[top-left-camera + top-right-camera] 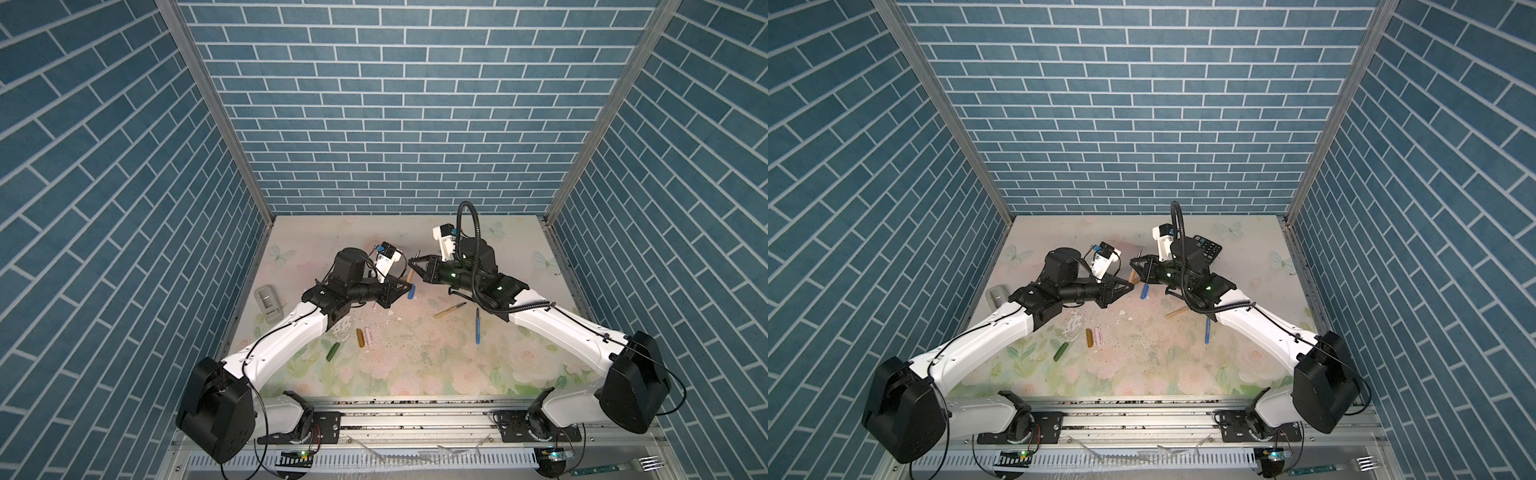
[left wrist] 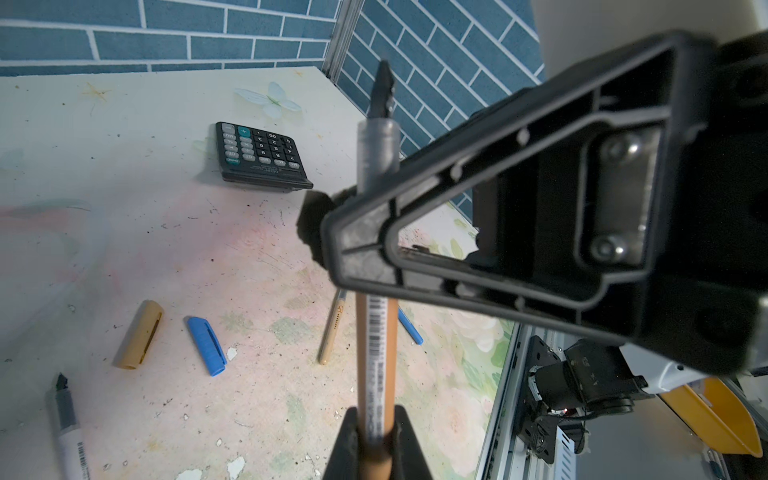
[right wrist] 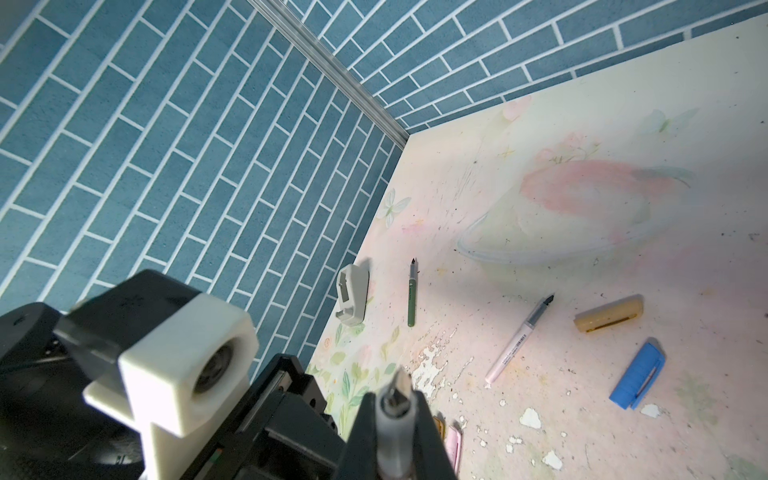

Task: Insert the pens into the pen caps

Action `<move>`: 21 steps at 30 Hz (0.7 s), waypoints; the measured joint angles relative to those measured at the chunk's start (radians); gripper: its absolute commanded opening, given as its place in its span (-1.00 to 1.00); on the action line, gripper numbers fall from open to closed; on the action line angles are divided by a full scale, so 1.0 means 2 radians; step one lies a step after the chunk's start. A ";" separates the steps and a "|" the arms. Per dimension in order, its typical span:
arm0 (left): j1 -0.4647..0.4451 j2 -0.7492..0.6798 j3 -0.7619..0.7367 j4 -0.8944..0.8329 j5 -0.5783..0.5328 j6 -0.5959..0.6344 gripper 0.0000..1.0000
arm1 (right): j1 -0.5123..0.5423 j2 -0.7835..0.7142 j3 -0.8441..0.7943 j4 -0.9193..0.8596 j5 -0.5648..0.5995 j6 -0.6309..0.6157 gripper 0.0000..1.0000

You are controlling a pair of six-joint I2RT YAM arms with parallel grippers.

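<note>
Left gripper [image 2: 374, 419] sits closest to its wrist camera, fingers pressed together on the lower barrel of the brown pen [image 2: 376, 353]. The right gripper [image 3: 395, 405] pinches the same pen higher up, on the grey section just below the dark tip, so the pen is held clear of the table between the two arms, near the middle in both top views. Judgement: the step in hand is a two-handed regrasp ahead of capping, and no visible pen carries a cap. The brown cap [image 1: 360, 337] lies on the table just beside the pink cap [image 1: 369, 336], well apart from the held pen. The blue cap [image 2: 206, 345] and tan cap [image 2: 139, 334] lie nearer it. The right gripper's hold covers the section a cap must slide over, so it likely has to let go. The freed arm must then fetch the brown cap and line its open mouth up with the tip along the barrel.
</note>
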 measured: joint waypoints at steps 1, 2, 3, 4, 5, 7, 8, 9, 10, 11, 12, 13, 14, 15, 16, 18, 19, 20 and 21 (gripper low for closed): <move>0.000 0.000 -0.001 0.000 0.000 -0.001 -0.94 | 0.000 0.000 -0.001 0.000 0.000 0.000 -0.99; 0.000 0.000 -0.001 0.001 0.000 -0.001 -1.00 | 0.000 0.000 -0.001 0.001 0.000 0.000 -0.92; 0.000 0.000 -0.002 0.002 0.000 -0.001 -1.00 | 0.000 0.001 -0.001 0.001 0.000 0.001 -0.81; 0.000 0.000 -0.002 0.003 -0.001 -0.001 -1.00 | 0.000 0.001 -0.001 0.002 0.000 0.002 -0.67; 0.000 0.000 -0.002 0.003 -0.001 -0.001 -1.00 | 0.000 0.001 -0.001 0.002 0.000 0.004 -0.52; 0.000 -0.001 -0.003 0.004 -0.005 -0.001 -1.00 | 0.000 0.001 -0.001 0.002 -0.002 0.014 -0.30; -0.001 -0.002 -0.003 0.005 -0.010 0.000 -1.00 | 0.001 0.001 -0.001 0.001 -0.002 0.014 -0.26; -0.001 -0.005 -0.003 0.004 -0.015 0.001 -1.00 | 0.001 0.000 -0.001 -0.002 -0.001 0.013 -0.24; -0.001 -0.008 -0.003 0.004 -0.027 0.003 -1.00 | 0.001 -0.002 -0.001 -0.008 0.001 0.013 -0.24; 0.000 -0.012 -0.003 0.002 -0.039 0.004 -1.00 | 0.001 -0.006 -0.001 -0.018 0.006 0.013 -0.24; 0.001 -0.016 -0.003 0.001 -0.050 0.004 -1.00 | 0.001 -0.011 -0.001 -0.028 0.010 0.012 -0.24; 0.003 -0.023 -0.004 0.001 -0.068 0.004 -1.00 | 0.001 -0.019 0.000 -0.040 0.018 0.012 -0.26; 0.006 -0.032 -0.007 0.001 -0.087 0.004 -1.00 | 0.001 -0.027 0.002 -0.054 0.024 0.010 -0.32; 0.009 -0.040 -0.010 0.000 -0.103 0.004 -1.00 | 0.001 -0.034 0.006 -0.067 0.030 0.008 -0.38; 0.013 -0.049 -0.013 -0.002 -0.121 0.004 -1.00 | 0.001 -0.040 0.012 -0.085 0.037 0.006 -0.48; 0.023 -0.064 -0.016 -0.006 -0.158 0.003 -1.00 | 0.001 -0.046 0.024 -0.109 0.046 0.000 -0.60; 0.028 -0.072 -0.016 -0.010 -0.179 0.002 -1.00 | 0.002 -0.047 0.030 -0.122 0.051 -0.003 -0.66; 0.031 -0.078 -0.017 -0.012 -0.196 0.002 -1.00 | 0.004 -0.045 0.036 -0.135 0.055 -0.007 -0.70; 0.034 -0.085 -0.019 -0.015 -0.214 0.002 -1.00 | 0.008 -0.041 0.042 -0.146 0.060 -0.008 -0.73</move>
